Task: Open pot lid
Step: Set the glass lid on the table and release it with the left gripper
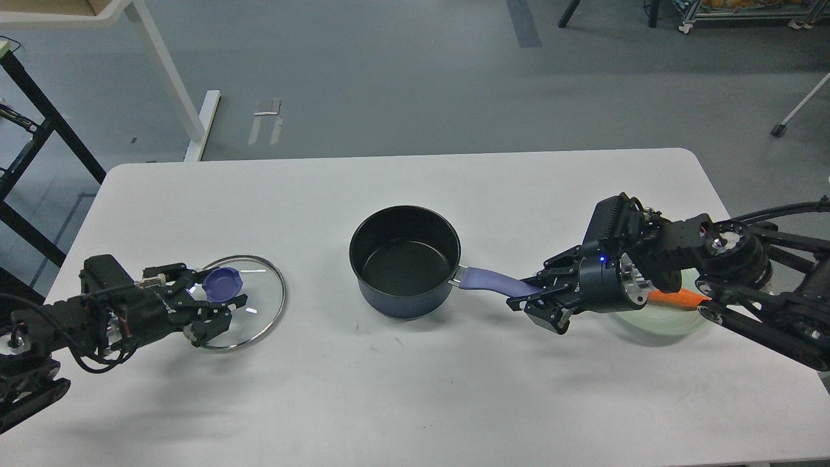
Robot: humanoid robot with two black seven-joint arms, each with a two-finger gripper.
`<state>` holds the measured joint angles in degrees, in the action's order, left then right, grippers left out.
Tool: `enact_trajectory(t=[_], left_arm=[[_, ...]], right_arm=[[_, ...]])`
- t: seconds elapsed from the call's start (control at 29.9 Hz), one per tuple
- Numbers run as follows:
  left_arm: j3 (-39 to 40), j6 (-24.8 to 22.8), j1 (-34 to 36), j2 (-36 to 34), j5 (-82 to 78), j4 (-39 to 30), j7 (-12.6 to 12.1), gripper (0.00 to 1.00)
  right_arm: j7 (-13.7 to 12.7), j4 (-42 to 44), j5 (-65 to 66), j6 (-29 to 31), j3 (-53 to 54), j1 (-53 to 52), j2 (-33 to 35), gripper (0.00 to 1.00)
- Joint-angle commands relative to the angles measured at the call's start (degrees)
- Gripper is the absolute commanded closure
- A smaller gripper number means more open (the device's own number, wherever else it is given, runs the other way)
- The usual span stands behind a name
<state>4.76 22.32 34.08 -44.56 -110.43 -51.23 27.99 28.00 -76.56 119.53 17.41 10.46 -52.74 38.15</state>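
The dark blue pot (404, 259) stands open and empty at the table's middle, its purple handle (486, 280) pointing right. My right gripper (528, 297) is shut on the end of that handle. The glass lid (259, 299) with a metal rim lies low over the table at the left, well clear of the pot. My left gripper (217, 293) has its fingers on either side of the lid's purple knob (222, 283) and holds it. I cannot tell whether the lid touches the table.
A pale green plate (655, 327) with an orange carrot (674, 299) sits under my right arm at the right. The white table (415, 402) has bare surface in front of and behind the pot. A black rack leg (39, 110) and a white table leg stand beyond the far left edge.
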Motion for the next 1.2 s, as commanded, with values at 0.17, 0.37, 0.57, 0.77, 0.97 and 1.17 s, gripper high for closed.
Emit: enact_trajectory(t=[0.17,0.37,0.57,0.77,0.97,1.17], left_arm=[[0.0,-0.3,0.1,-0.4,1.1,-0.6,0.0,0.02],[0.2,-1.0,1.7,-1.6,7.8,-3.2,0.0,0.01],[0.3,-9.5,5.1,-4.8,15.7,-8.0,0.0,0.01],[0.9,-18.6,10.1,-5.5,40.2,-8.6,0.0,0.01],[1.1,-27.1,12.0,-5.1,77.0,-8.1,0.0,0.01],[1.8,-27.1,12.0,-3.2,97.6,-6.2,0.0,0.01]], right_arm=[[0.0,0.0,0.0,0.0,0.0,0.0,0.0,0.76],[0.0,0.0,0.0,0.0,0.0,0.1,-0.3,0.76],[0.0,0.0,-0.1,0.0,0.0,0.0,-0.3,0.76],[0.0,0.0,0.0,0.0,0.0,0.0,-0.1,0.75],[0.0,0.0,0.0,0.0,0.0,0.1,-0.2,0.75],[0.0,0.0,0.0,0.0,0.0,0.0,-0.2,0.74]])
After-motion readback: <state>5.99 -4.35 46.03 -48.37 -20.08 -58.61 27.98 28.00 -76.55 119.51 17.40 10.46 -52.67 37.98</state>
